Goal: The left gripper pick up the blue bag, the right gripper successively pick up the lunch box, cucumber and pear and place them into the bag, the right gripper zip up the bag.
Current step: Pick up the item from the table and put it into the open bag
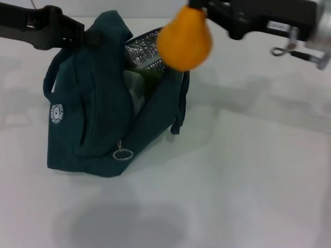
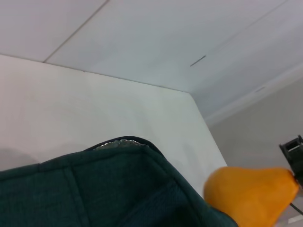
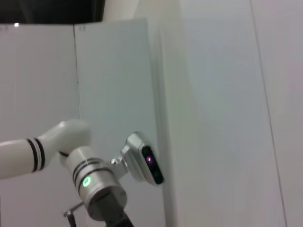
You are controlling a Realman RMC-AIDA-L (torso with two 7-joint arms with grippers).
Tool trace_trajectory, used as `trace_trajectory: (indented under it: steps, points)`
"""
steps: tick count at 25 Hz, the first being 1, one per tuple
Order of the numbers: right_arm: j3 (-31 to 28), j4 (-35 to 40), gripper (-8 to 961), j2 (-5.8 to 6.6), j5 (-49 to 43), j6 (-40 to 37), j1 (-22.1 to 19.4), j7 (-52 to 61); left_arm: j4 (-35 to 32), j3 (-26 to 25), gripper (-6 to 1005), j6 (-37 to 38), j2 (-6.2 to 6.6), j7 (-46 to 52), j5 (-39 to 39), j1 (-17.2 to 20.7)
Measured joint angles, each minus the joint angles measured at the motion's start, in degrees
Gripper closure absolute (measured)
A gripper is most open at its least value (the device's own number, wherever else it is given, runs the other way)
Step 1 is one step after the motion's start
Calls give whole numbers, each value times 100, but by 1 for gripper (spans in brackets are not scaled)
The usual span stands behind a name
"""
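The blue bag point(image 1: 98, 119) stands open on the white table, its top pulled up by my left gripper point(image 1: 87, 36), which is shut on the bag's upper edge by the handle. Silver lining point(image 1: 142, 51) shows in the mouth. Inside, a piece of the dark green cucumber point(image 1: 149, 81) lies beside the pale lunch box point(image 1: 134, 90). The orange pear point(image 1: 184, 39) hangs just above the bag's open mouth, stem end up in my right gripper point(image 1: 199, 6), which is shut on it. The left wrist view shows the bag's rim point(image 2: 94, 189) and the pear point(image 2: 251, 196) beside it.
The bag's ring zipper pull point(image 1: 123, 154) hangs at its near end, and a round white logo point(image 1: 56, 113) marks its side. White table point(image 1: 248, 181) stretches all around. The right wrist view shows only a wall and the left arm point(image 3: 71, 156).
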State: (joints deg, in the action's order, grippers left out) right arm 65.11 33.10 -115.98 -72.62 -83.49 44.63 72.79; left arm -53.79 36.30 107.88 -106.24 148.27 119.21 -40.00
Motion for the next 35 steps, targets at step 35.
trace_trajectory:
  steps: [35]
  points:
    - [2785,51,800,-21,1840,2348,602,-1650,132,8,955,-163,15,0,-33,-12]
